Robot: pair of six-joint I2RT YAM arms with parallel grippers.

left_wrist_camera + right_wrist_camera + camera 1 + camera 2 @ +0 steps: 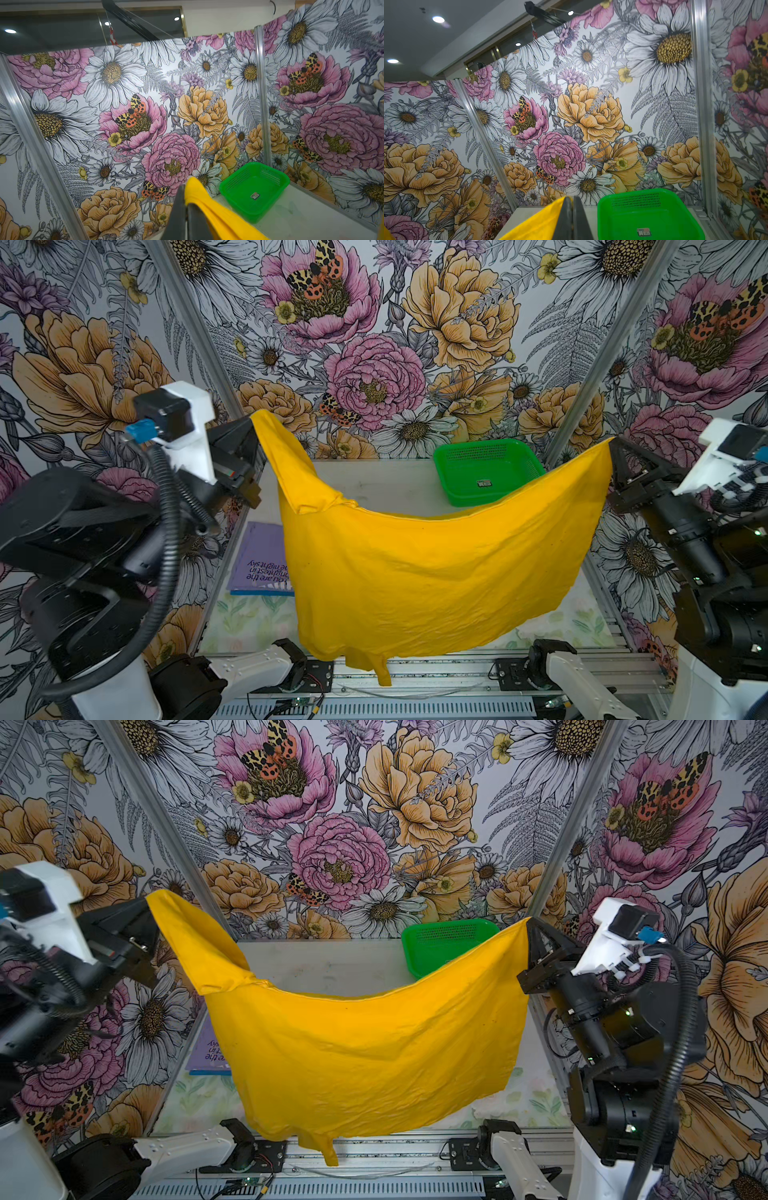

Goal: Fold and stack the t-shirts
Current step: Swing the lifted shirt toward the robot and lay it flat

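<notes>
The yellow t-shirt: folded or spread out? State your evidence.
Spread: the yellow t-shirt hangs as one open sheet between the left gripper and right gripper, each shut on an edge.

Both top views are looking down from high above the counter's (374, 485) near edge toward the flowered back wall (374, 344), sharing almost the whole scene. The wrist cameras are sitting close behind the left pincer (186, 205) and right pincer (571, 199), both facing that wall and sharing the green basket (234, 180) at the far right corner and the yellow t-shirt (533, 226).
</notes>
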